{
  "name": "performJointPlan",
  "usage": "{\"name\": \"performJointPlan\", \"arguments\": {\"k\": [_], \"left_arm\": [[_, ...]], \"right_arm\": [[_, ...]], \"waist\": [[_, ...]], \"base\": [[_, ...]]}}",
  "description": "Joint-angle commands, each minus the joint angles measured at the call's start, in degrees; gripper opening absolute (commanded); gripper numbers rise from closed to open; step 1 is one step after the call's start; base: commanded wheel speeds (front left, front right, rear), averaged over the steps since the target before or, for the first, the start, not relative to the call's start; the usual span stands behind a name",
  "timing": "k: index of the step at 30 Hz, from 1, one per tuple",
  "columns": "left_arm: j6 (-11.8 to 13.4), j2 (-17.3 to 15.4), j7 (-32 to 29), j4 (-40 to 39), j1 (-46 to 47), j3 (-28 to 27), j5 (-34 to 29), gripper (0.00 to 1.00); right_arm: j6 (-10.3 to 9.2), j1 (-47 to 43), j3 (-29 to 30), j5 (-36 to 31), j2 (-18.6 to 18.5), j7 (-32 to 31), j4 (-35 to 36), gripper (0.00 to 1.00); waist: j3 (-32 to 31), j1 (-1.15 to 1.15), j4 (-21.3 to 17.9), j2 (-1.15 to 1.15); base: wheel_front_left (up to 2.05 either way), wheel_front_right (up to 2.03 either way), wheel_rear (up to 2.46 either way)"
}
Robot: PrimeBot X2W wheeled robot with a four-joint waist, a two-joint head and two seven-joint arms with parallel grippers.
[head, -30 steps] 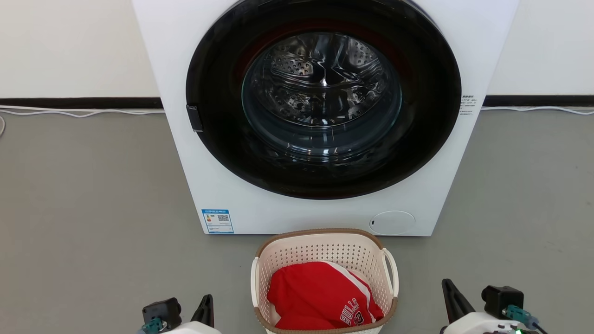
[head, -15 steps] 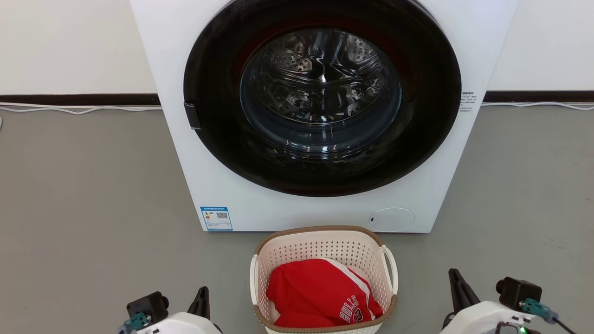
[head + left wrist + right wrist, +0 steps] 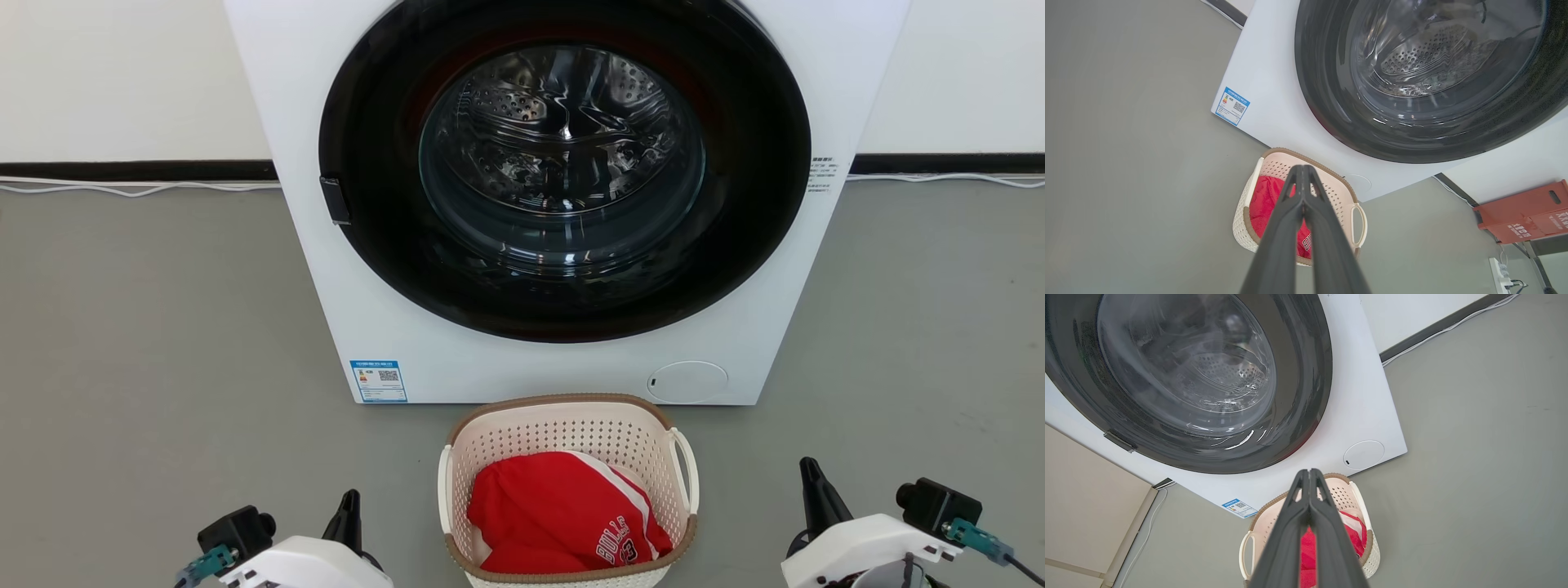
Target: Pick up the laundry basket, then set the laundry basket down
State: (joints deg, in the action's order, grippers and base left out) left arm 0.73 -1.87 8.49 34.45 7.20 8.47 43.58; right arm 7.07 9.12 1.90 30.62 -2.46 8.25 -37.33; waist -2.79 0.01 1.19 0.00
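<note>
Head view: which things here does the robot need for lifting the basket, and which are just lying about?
For the job:
basket
left gripper, shut
right gripper, shut

Just about:
washing machine
red shirt, lying in the basket
white cable along the wall

The basket (image 3: 563, 431) stands on the floor (image 3: 163, 327) just before the washer (image 3: 490, 367), with a shirt (image 3: 555, 514) in it. The left gripper (image 3: 352, 500) is to its left, the right gripper (image 3: 809, 469) to its right, both apart from it.
</note>
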Motion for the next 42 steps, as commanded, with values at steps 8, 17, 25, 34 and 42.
{"name": "performJointPlan", "arguments": {"k": [8,17,25,34,42], "left_arm": [[-1.18,-0.36,-1.4,-3.51,1.24,-2.2,5.13,0.0],[-2.05,-0.44,-3.09,-5.6,0.96,-3.79,10.53,0.0],[-2.75,-0.5,-4.43,-7.28,0.74,-5.06,14.84,0.0],[-3.54,-0.57,-5.96,-9.17,0.49,-6.49,19.72,0.0],[-4.24,-0.64,-7.3,-10.84,0.27,-7.76,24.02,0.0]], "right_arm": [[0.16,0.59,0.34,6.44,-0.26,-1.46,3.85,0.0],[0.19,0.15,0.87,13.29,-0.28,-3.11,6.27,0.0],[0.21,-0.2,1.3,18.75,-0.29,-4.43,8.19,0.0],[0.24,-0.6,1.78,24.94,-0.31,-5.92,10.38,0.0],[0.27,-0.94,2.2,30.4,-0.33,-7.23,12.3,0.0]], "waist": [[0.27,-0.01,-0.11,0.0],[0.6,-0.01,-0.24,0.0],[0.87,-0.01,-0.35,0.0],[1.18,-0.01,-0.47,0.0],[1.44,-0.01,-0.58,0.0]], "base": [[0.0,0.0,0.0],[0.0,0.0,0.0],[0.0,0.0,0.0],[0.0,0.0,0.0],[0.0,0.0,0.0]]}}
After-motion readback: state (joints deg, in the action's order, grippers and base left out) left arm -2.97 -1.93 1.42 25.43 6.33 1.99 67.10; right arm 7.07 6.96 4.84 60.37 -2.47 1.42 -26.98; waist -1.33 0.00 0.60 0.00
